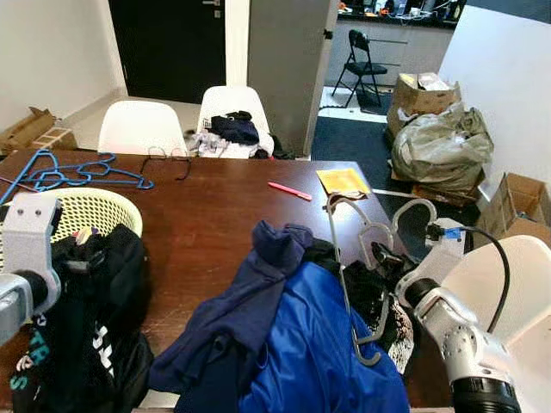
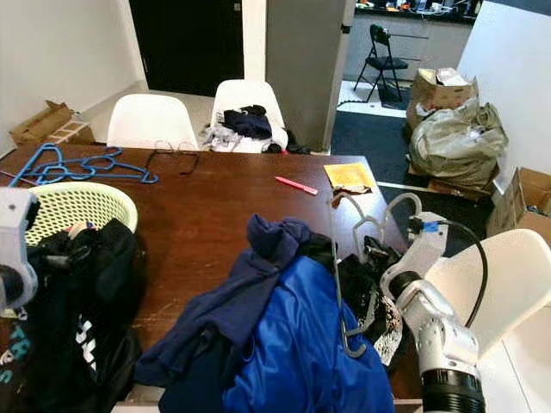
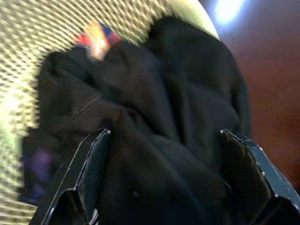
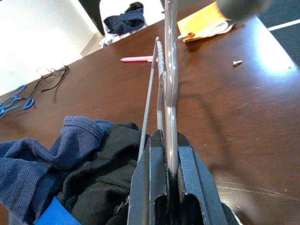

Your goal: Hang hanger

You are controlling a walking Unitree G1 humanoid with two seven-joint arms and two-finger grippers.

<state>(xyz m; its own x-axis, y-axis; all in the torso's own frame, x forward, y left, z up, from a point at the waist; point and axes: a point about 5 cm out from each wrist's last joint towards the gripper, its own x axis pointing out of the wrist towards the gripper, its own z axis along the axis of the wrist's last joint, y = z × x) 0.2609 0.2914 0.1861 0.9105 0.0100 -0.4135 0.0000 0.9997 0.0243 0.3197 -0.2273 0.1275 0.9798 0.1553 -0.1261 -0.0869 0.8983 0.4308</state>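
the left wrist view is motion-blurred: the mesh of the pale green laundry basket [image 3: 28,42] smears into streaks, and a small red, orange and blue item [image 3: 96,36] beside the black garment [image 3: 164,112] is too soft to identify. the left gripper [image 3: 164,178] is cut off by the picture's lower edge, so just its two finger ends show. in the right wrist view the grey hanger [image 4: 168,70] runs out past the top edge, its hook unseen, and a dark blurred shape [image 4: 241,7] sits out of focus at the upper corner. in the eye views the blue jacket [image 1: 318,344] and black clothes [image 1: 86,335] are cropped at the bottom, and the hanger's lower part is in plain view in front of the garments.
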